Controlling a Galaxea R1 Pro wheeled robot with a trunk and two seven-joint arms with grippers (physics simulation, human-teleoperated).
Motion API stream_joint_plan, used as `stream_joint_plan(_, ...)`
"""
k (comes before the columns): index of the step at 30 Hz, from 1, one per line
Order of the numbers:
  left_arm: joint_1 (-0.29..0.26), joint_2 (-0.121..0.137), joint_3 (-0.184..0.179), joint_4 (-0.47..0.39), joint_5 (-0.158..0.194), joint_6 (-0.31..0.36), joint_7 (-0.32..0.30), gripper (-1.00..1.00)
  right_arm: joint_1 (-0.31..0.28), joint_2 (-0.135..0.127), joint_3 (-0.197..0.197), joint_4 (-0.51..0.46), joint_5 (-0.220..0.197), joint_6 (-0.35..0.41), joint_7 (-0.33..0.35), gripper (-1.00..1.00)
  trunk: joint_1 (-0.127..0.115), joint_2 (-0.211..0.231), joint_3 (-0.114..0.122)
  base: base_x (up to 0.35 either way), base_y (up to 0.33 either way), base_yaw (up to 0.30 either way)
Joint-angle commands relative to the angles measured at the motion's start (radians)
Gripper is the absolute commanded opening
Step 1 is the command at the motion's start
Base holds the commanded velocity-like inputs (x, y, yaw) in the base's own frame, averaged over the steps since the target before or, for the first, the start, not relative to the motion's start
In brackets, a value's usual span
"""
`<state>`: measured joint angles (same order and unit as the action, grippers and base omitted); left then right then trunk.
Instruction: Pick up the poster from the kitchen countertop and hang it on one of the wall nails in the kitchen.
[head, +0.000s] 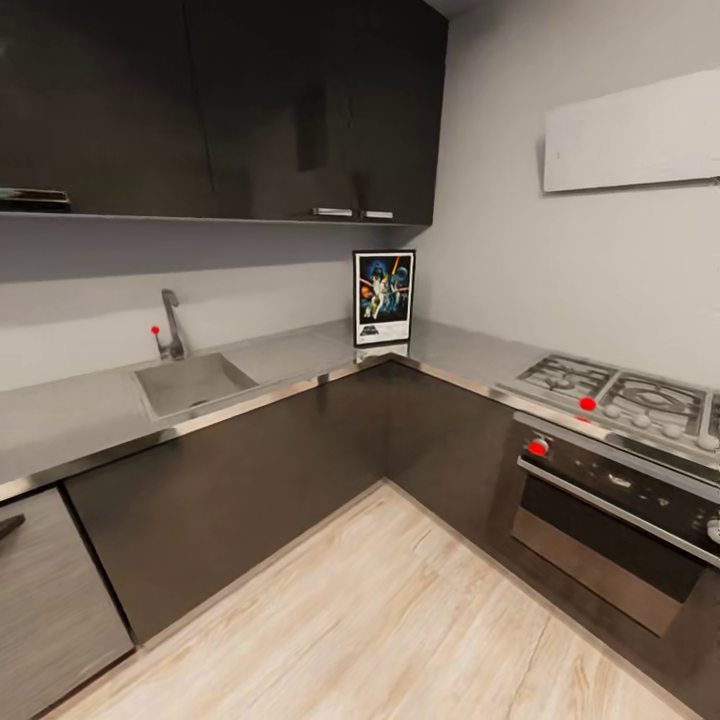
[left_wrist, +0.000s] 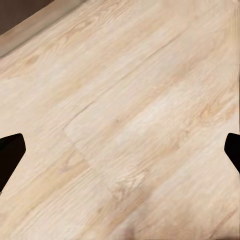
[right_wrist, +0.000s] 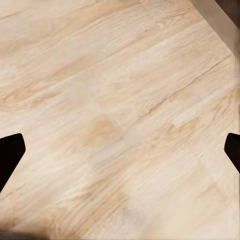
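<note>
The poster (head: 384, 297) stands upright in the far worktop (head: 300, 352) corner against the wall, likely light, stiff and thin, best pinched by a side edge, while both tools, left (left_wrist: 120, 150) and right (right_wrist: 120, 150), hang spread above the floor (head: 400, 610).

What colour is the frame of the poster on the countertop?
Black, thin, around a white border. The poster shows best in the head view.
</note>
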<state>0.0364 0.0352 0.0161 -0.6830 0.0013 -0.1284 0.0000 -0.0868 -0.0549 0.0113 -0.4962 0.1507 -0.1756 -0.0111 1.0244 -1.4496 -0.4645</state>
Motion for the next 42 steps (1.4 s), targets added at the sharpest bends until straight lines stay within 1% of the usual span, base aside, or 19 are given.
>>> stream_joint_plan(1, 0.000, 0.000, 0.001, -0.001, 0.000, -0.002, 0.000, 1.00, -0.001, 0.000, 0.001, 0.001, 0.007, -0.002, -0.001, 1.00, 0.001, 0.000, 0.000, 0.333, 0.015, -0.238)
stream_joint_plan(21, 0.000, 0.002, 0.004, -0.001, 0.000, -0.003, 0.000, 1.00, -0.001, 0.000, 0.001, 0.001, 0.007, -0.002, -0.001, 1.00, 0.001, 0.000, 0.016, 0.335, 0.012, -0.256)
stream_joint_plan(36, 0.000, 0.002, 0.004, -0.001, 0.000, -0.003, 0.000, 1.00, -0.001, -0.002, 0.001, 0.001, 0.007, -0.002, -0.001, 1.00, 0.001, 0.000, 0.018, 0.331, 0.135, -0.029)
stream_joint_plan(42, 0.000, 0.000, -0.002, -0.009, 0.002, -0.009, -0.005, 1.00, -0.001, 0.001, 0.001, 0.000, 0.006, -0.002, -0.001, 1.00, 0.001, 0.000, 0.018, 0.066, 0.032, 0.000)
